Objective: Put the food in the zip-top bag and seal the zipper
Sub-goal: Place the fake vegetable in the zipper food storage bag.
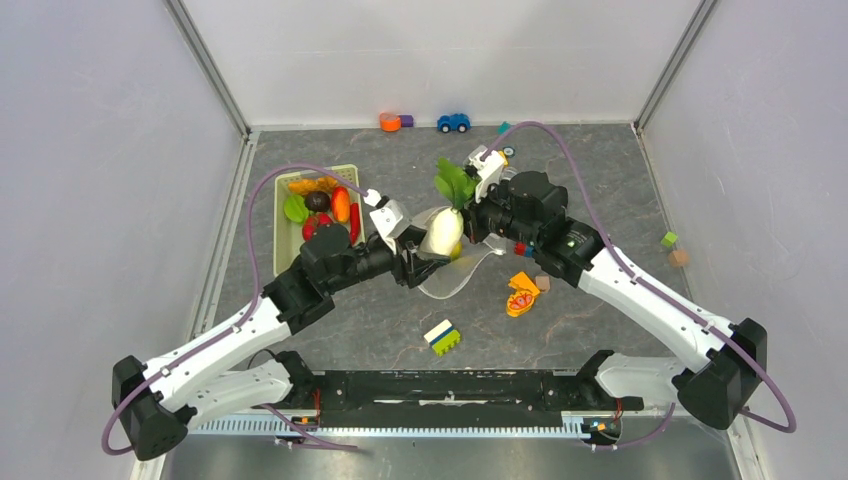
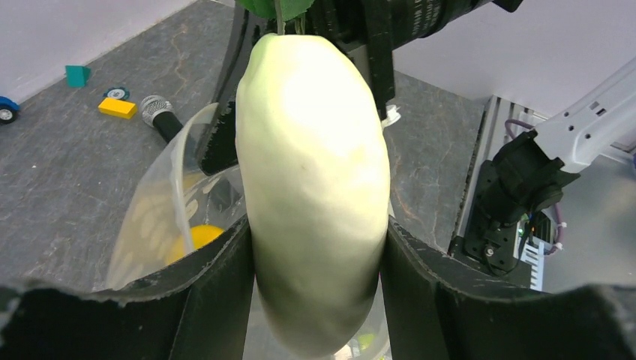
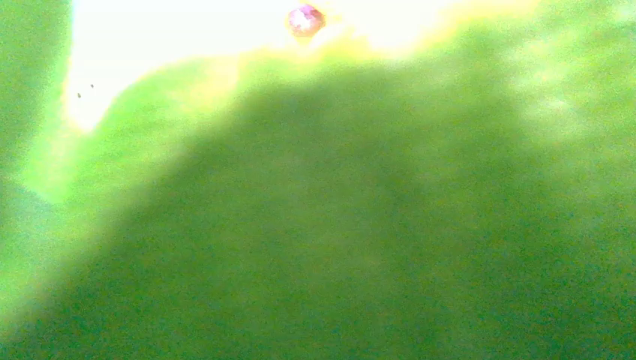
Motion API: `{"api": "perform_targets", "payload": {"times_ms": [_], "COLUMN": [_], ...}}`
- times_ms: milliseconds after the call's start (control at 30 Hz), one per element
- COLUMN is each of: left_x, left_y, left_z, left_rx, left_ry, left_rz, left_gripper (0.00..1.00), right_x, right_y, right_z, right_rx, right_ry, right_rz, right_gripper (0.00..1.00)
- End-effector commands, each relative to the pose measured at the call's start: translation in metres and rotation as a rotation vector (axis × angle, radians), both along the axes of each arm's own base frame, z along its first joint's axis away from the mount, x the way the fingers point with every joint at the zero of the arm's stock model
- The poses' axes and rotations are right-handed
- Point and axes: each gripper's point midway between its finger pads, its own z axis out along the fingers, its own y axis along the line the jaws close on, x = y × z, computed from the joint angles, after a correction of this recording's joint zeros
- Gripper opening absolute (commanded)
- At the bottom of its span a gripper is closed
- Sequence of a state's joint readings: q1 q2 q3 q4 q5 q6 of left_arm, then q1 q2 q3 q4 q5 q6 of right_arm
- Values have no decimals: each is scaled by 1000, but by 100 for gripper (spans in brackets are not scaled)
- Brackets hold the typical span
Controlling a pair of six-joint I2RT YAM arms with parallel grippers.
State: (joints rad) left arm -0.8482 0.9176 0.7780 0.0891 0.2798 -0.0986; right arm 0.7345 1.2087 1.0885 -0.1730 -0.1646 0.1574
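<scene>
The white radish (image 1: 446, 230) is held above the middle of the table, its green leaves (image 1: 455, 182) pointing to 12 o'clock. It is clamped between the two fingers of the left gripper (image 2: 316, 225), which press on its flanks about halfway along. In the left wrist view the rounded lower end is seen hanging past the fingers.

The bag (image 1: 465, 275) lies just under and at 5 o'clock of the radish, with its mouth lifted and open. Through its clear wall a yellow piece (image 2: 199, 236) is seen inside.

The right gripper (image 1: 485, 218) is set at 2 o'clock of the radish, right by the leaves and the raised edge of the bag. Two dark parts of it are seen on either side of the radish top in the left wrist view. Whether its jaws are apart or closed on the plastic cannot be told. The right wrist view is filled by a green blur of leaves.

The basket (image 1: 280, 225) stands at 9 o'clock of the radish, behind the left arm. A carrot (image 1: 341, 204), a chili (image 1: 354, 222), a dark purple piece (image 1: 317, 200) and a green piece (image 1: 294, 208) are kept in it.

A lumpy toy (image 1: 521, 295) lies at 4 o'clock of the bag, just beside it. A block (image 1: 442, 337) is found at 6 o'clock, near the arm bases. A blue car (image 1: 453, 122) is parked at 12 o'clock by the far wall. Two small cubes (image 1: 672, 245) lie at 3 o'clock, well apart from the bag.
</scene>
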Motion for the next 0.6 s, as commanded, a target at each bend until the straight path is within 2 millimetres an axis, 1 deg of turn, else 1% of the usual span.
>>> {"api": "perform_targets", "payload": {"times_ms": [0, 100, 233, 267, 333, 500, 567], "left_x": [16, 21, 17, 16, 18, 18, 21], "left_y": [1, 1, 1, 2, 6, 11, 12], "left_z": [12, 4, -5, -5, -10, -19, -21], "left_rx": [-23, -6, -7, -18, -22, -6, -2], "left_ry": [-92, -76, -49, -54, -58, -57, -53], "left_rz": [65, 89, 78, 78, 100, 115, 130], "left_gripper": [57, 57, 57, 58, 65, 70, 75], "right_x": [-15, -20, -18, -16, -16, -16, -16], "right_y": [13, 15, 13, 12, 12, 12, 12], "right_z": [22, 23, 22, 22, 20, 19, 18], "right_rx": [81, 90, 94, 95, 103, 108, 109], "right_ry": [-23, -13, -5, -2, 16, 28, 33], "right_rz": [112, 140, 122, 116, 113, 119, 118], "right_gripper": [0, 0, 0, 0, 1, 1, 1]}}
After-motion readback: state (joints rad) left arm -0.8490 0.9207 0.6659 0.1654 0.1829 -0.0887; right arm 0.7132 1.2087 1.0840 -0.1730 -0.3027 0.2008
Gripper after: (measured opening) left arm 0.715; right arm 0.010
